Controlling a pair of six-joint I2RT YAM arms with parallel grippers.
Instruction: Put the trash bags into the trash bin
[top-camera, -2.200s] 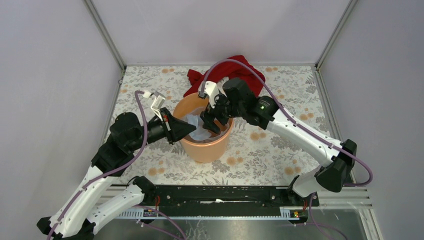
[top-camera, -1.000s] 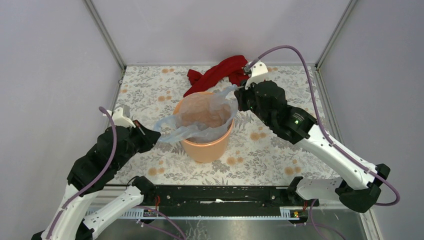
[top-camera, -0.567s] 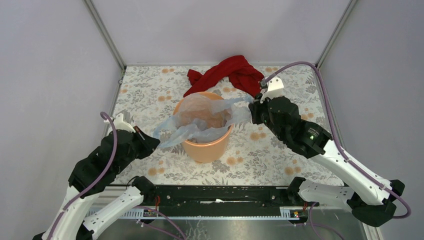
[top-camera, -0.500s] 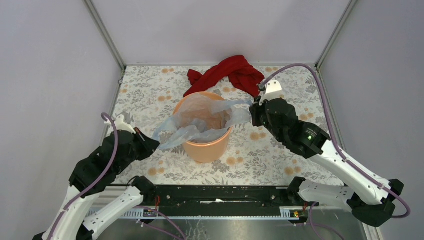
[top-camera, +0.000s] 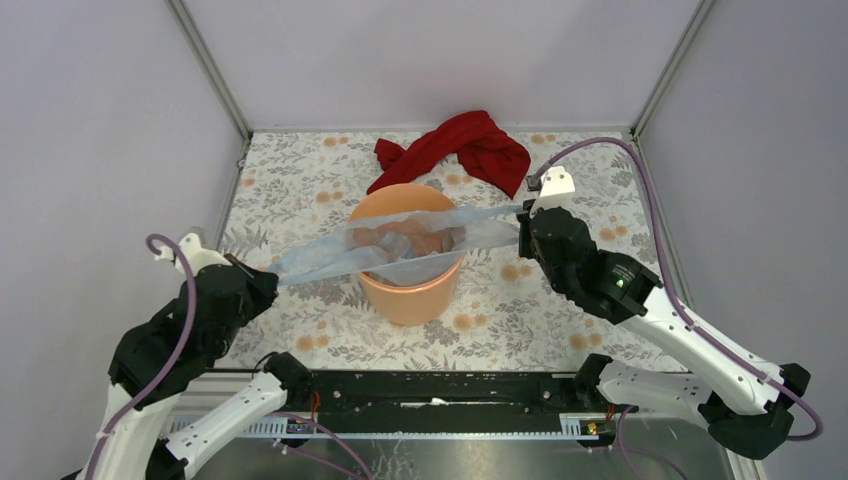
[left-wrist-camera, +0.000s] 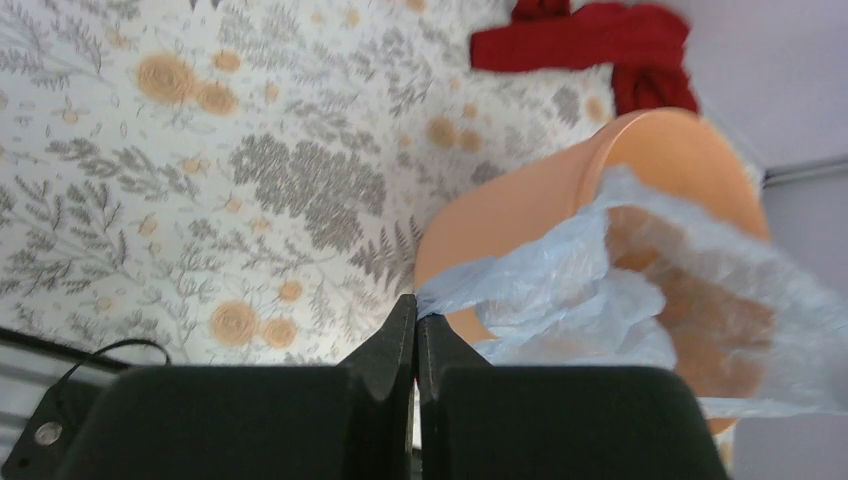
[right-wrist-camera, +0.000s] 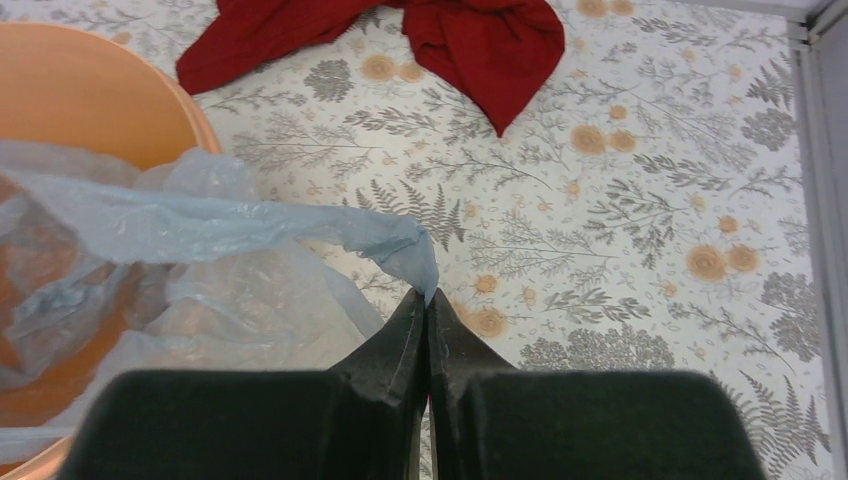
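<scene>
The table (top-camera: 300, 190) in front of me has a flowery top. The orange trash bin (top-camera: 410, 295) stands upright in the middle of it.

The pale blue trash bag (top-camera: 400, 245) is pulled out long and flat across the open top of the trash bin. It reaches past the rim on both sides, so its two ends are out over the table. You can see the orange through the thin plastic. Part of the middle looks like it dips down into the bin, but I cannot be sure how far.

A red cloth (top-camera: 470, 145) lies crumpled on the table behind the bin, near the back wall. It does not touch the bag.

My left gripper (left-wrist-camera: 416, 320) is pinched tight on the left end of the bag, beside the bin and nearer to me. My right gripper (right-wrist-camera: 427, 300) is pinched tight on the right end, just off the bin's right side.
</scene>
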